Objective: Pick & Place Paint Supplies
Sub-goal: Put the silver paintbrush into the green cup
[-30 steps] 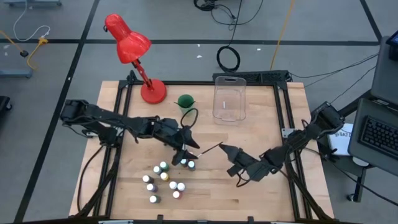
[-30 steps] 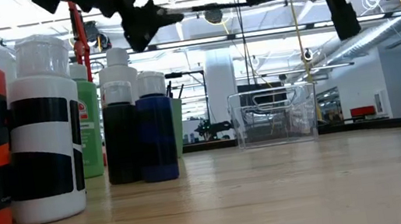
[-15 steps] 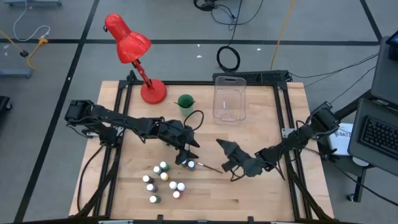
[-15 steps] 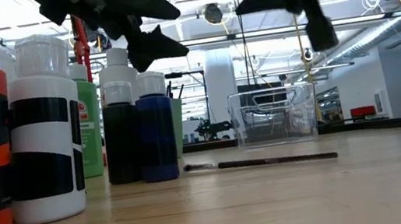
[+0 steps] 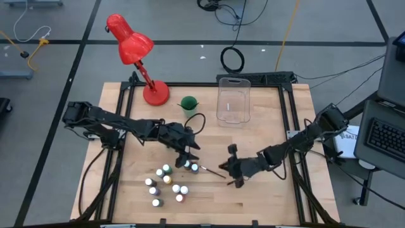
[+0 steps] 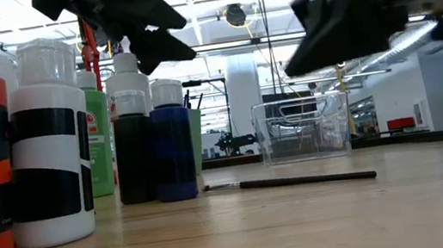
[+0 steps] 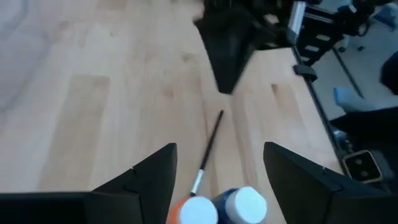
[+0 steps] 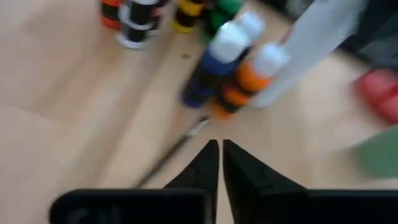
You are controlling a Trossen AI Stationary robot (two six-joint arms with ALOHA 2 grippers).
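Note:
A thin dark-handled brush [image 5: 214, 170] lies flat on the table; in the low view the brush [image 6: 299, 180] stretches out level on the wood. The small white-capped bottles [image 5: 166, 181] stand on their bases in a cluster near the table's near edge. My left gripper [image 5: 189, 158] hangs open above the cluster's far right corner, over the orange and blue bottles [image 7: 239, 205], with nothing between its fingers. My right gripper [image 5: 233, 167] is shut, just right of the brush and above it [image 8: 171, 155].
A green cup [image 5: 188, 102], a clear plastic bin [image 5: 233, 101] and a red desk lamp [image 5: 138, 50] stand along the far side. Taller bottles [image 6: 52, 156] crowd the low view's left. Bare wood stretches right of the brush and behind the bottles.
The brush was up in the air, level between the two grippers; it has dropped and now lies flat on the table. My left gripper has stayed open. My right gripper has moved toward the table's near edge, come lower and turned.

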